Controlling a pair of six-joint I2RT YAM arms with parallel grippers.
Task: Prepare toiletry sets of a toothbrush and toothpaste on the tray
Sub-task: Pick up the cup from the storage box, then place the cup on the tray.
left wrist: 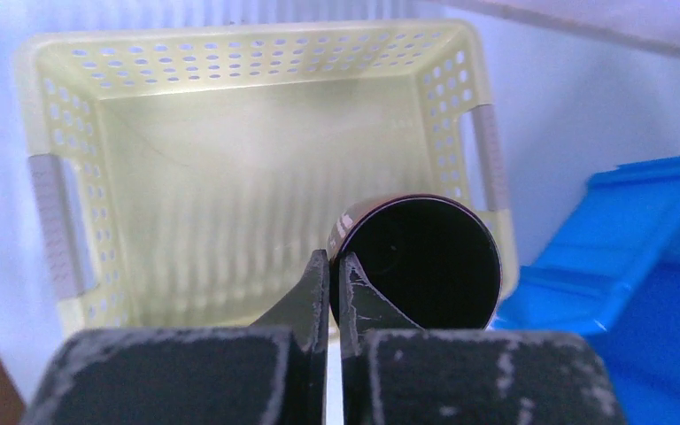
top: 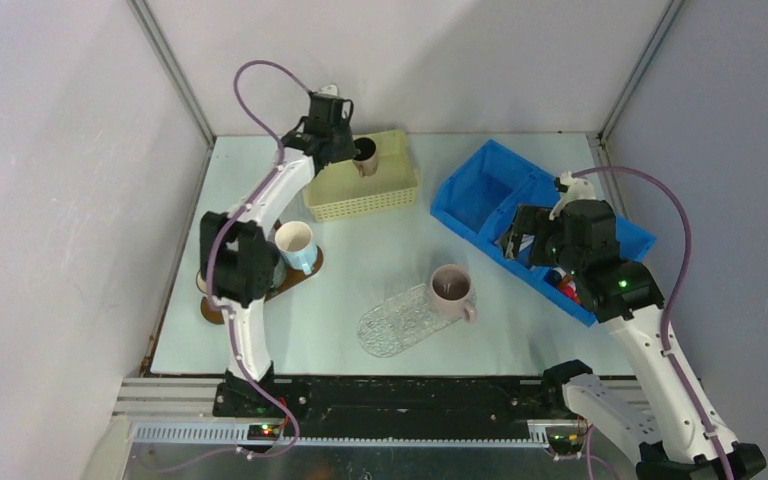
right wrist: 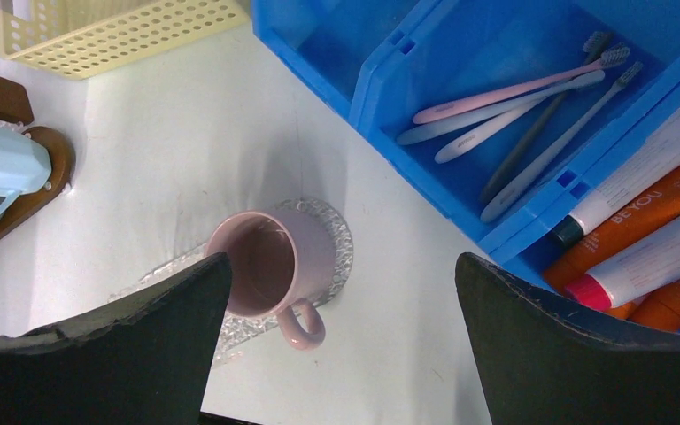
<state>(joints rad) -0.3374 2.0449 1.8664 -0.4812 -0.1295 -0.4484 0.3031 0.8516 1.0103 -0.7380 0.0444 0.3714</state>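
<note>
Several pale pink, white and grey toothbrushes lie in one compartment of the blue bin. Orange and white tubes lie in the compartment beside it. My right gripper is open wide and empty, hovering over the bin's near edge. A clear glass tray lies at the table's front middle, also in the right wrist view, with a pink mug on it. My left gripper is shut on the rim of a dark-lined mug over the yellow basket.
The yellow basket stands at the back middle and the blue bin at the right. A light blue mug sits on a brown wooden tray at the left. White walls close in the table.
</note>
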